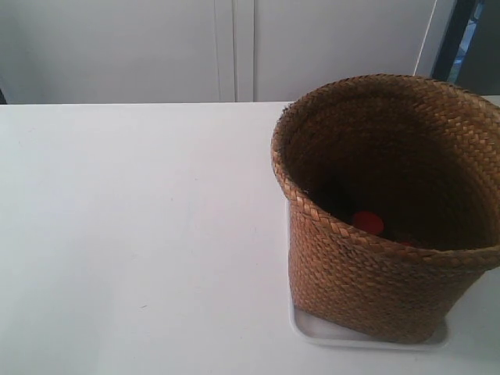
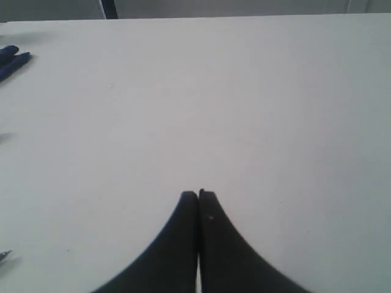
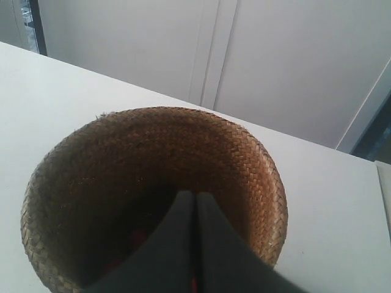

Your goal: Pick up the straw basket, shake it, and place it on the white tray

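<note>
The straw basket (image 1: pixel 375 273) stands upright on the white tray (image 1: pixel 336 334) at the exterior view's right, and only the tray's front rim shows under it. A red thing (image 1: pixel 366 223) lies in its dark inside. No arm appears in the exterior view. In the right wrist view, my right gripper (image 3: pixel 195 194) is shut with nothing between its fingers. Its tips point over the mouth of the basket (image 3: pixel 232 152), whose near rim is hidden behind the fingers. My left gripper (image 2: pixel 198 194) is shut and empty over the bare white table (image 2: pixel 201 104), away from the basket.
The white table (image 1: pixel 133 234) runs wide to the left of the basket. Grey cabinet doors (image 1: pixel 234 47) stand behind its far edge. A blue object (image 2: pixel 12 58) lies at the side of the left wrist view.
</note>
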`<state>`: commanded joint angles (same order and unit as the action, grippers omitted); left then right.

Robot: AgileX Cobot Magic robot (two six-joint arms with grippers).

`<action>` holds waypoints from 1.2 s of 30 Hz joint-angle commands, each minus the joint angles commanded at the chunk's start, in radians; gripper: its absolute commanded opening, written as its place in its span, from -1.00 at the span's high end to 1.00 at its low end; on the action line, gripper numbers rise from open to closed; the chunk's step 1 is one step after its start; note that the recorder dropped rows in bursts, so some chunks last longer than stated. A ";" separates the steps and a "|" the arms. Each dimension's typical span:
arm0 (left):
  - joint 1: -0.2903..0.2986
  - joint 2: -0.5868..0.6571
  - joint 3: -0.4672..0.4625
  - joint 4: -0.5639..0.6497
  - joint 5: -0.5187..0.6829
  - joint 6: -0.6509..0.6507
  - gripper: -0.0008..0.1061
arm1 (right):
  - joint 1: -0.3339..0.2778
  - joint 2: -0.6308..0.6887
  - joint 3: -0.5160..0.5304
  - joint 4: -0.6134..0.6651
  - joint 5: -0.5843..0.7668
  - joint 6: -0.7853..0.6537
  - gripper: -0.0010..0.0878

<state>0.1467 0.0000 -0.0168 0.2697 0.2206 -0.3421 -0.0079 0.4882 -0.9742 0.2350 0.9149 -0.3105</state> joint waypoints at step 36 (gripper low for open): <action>0.000 0.000 0.017 -0.110 0.035 0.109 0.99 | 0.000 -0.004 0.000 0.000 0.002 0.000 0.98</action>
<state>0.1467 0.0000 0.0000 0.1594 0.2555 -0.2332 -0.0079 0.4842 -0.9742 0.2350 0.9173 -0.3105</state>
